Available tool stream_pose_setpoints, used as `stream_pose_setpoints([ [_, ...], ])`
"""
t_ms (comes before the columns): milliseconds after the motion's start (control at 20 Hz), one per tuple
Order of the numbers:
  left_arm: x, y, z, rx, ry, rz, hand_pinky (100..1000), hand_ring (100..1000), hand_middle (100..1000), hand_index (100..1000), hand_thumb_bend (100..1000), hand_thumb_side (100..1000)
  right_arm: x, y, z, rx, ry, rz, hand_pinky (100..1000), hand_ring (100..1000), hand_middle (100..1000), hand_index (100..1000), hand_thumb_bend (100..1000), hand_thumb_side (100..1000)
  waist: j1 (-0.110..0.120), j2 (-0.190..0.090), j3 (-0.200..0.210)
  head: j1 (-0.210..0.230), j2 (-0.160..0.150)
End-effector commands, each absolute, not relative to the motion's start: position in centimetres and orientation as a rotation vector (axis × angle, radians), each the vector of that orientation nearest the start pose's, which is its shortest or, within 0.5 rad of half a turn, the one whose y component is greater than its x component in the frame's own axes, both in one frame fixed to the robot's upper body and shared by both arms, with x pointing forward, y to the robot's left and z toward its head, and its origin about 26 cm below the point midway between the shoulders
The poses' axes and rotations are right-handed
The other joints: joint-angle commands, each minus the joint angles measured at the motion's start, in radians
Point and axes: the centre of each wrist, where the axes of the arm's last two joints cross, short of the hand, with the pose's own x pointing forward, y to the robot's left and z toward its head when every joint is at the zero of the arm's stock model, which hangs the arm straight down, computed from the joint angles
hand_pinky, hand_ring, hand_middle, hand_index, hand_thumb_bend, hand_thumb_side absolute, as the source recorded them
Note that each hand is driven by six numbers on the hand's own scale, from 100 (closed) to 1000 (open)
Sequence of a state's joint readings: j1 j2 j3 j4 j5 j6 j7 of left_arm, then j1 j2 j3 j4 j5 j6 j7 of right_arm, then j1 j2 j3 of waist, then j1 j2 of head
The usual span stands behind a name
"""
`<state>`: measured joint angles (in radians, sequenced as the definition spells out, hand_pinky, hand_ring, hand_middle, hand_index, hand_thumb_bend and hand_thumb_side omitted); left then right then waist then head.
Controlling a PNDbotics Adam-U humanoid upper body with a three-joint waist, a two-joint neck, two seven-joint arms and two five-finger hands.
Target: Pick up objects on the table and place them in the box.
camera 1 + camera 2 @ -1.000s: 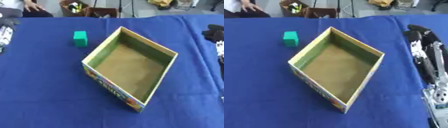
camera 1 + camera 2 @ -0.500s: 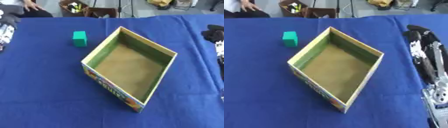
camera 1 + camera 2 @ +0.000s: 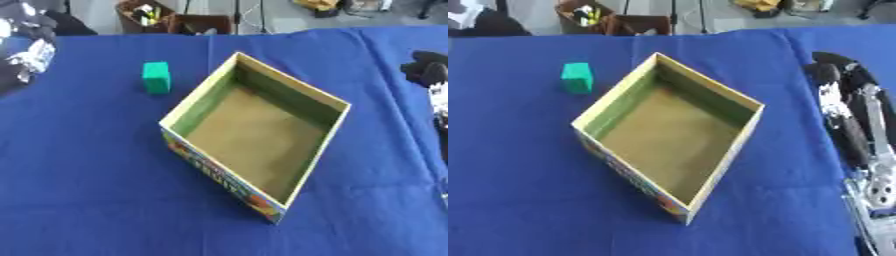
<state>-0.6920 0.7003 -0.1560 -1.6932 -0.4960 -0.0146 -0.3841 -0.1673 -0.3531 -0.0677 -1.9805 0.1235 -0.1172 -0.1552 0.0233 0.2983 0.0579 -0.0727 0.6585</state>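
Green block (image 3: 157,77) sits at ten o'clock outside our empty box (image 3: 254,131), awaiting pickup; finger states of our left hand (image 3: 26,55) and right hand (image 3: 842,95) we cannot tell.

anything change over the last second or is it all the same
The left hand has moved slightly inward. The green block stands on the blue cloth left of the empty box, untouched. The left hand is at the left edge and the right hand at the right edge, both away from the block and box.

Green block (image 3: 157,76) open above, box (image 3: 206,162) wall just beside
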Motion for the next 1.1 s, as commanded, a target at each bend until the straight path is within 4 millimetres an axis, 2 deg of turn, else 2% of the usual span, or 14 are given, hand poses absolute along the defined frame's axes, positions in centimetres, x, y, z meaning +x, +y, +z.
stream_pose_setpoints([
  [50,37.9,28.2,29.5,0.87,-1.792,-1.473,805,872,912,1000,177,978,28.5,-29.5,17.5,-0.473,-2.299,0.274,830,785,635,798,100,774,0.002,-0.021,-0.001,0.006,0.008],
  [300,40.3,27.3,30.5,0.877,-1.696,-1.585,816,880,902,1000,279,964,28.5,-29.4,17.4,-0.464,-2.295,0.286,831,785,634,798,100,772,0.01,-0.02,-0.01,0.008,0.01],
  [400,41.1,26.8,30.7,0.885,-1.659,-1.622,826,887,897,1000,363,964,28.5,-29.3,17.4,-0.459,-2.294,0.292,831,785,633,797,100,771,0.012,-0.019,-0.014,0.01,0.011],
  [500,41.9,26.4,30.8,0.89,-1.616,-1.651,830,890,901,1000,403,971,28.5,-29.2,17.4,-0.452,-2.292,0.298,831,785,632,794,100,769,0.015,-0.017,-0.02,0.013,0.009],
  [750,43.8,25.6,30.7,0.904,-1.524,-1.697,858,919,949,1000,565,993,28.6,-29.0,17.5,-0.436,-2.293,0.309,832,785,629,792,100,763,0.022,-0.011,-0.034,0.019,0.002],
  [1100,46.0,25.1,29.8,0.906,-1.397,-1.707,871,933,988,1000,641,923,28.7,-28.7,17.5,-0.418,-2.295,0.319,832,784,626,786,100,753,0.029,0.002,-0.053,0.023,-0.013],
])
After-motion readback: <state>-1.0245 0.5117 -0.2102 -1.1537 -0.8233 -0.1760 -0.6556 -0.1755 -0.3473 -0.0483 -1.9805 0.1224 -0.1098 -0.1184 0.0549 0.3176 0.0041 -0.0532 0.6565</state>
